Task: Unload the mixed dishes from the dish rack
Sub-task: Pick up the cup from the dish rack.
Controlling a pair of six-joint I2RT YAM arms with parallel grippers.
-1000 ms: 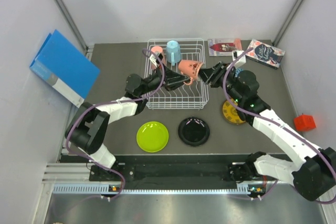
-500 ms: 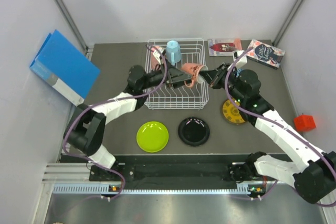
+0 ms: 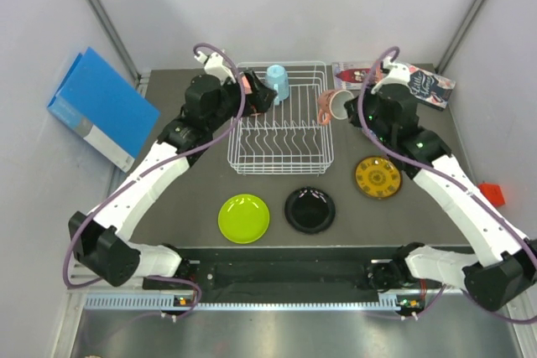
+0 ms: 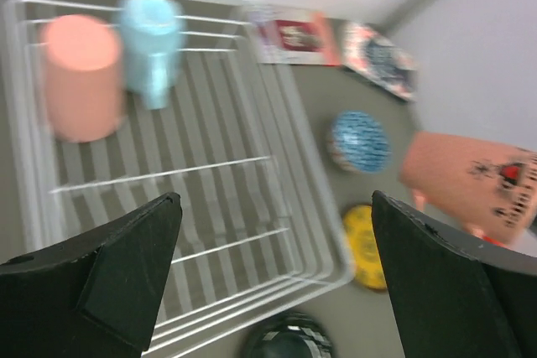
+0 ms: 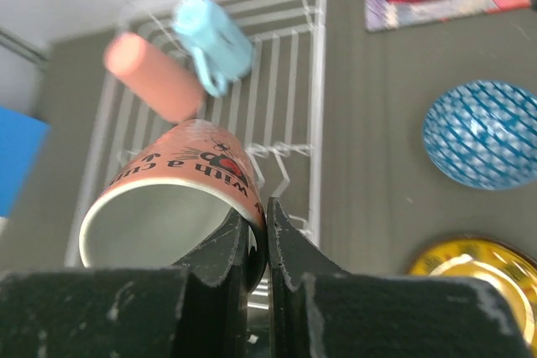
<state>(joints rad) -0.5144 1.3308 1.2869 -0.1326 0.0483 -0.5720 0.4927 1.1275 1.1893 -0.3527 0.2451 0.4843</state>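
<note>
Right side: right gripper (image 5: pixel 256 220) pinched tight on the rim of the salmon cup (image 5: pixel 180 182), with one finger inside the mouth and one outside. Held clear of the table (image 3: pixel 193 199), tipped on its side, just past the edge of the dish rack (image 3: pixel 281 127) at 2 o'clock.

Left side: left gripper (image 4: pixel 275 199) spread wide apart, gripping nothing, poised above the rack corner at 11 o'clock.

Inside the rack:
- At 12 o'clock, against the far wall: light blue mug (image 3: pixel 277 81), upended.
- At 11 o'clock, just beside the mug: pink cup (image 4: pixel 80 73), partly hidden in the top view by the left gripper.

Outside the rack, on the table:
- At 3 o'clock: blue patterned bowl (image 5: pixel 480 140), seen from the wrist views only.
- At 4 o'clock, near the bowl: yellow patterned plate (image 3: pixel 377 177).
- At 6 o'clock: black plate (image 3: pixel 310 210).
- At 7 o'clock, just beside the black plate: lime-green plate (image 3: pixel 244 217).
- At 1 to 2 o'clock, along the far edge: two books (image 3: pixel 357 75).
- At 9 o'clock, propped at the left wall: blue binder (image 3: pixel 101 106)
</note>
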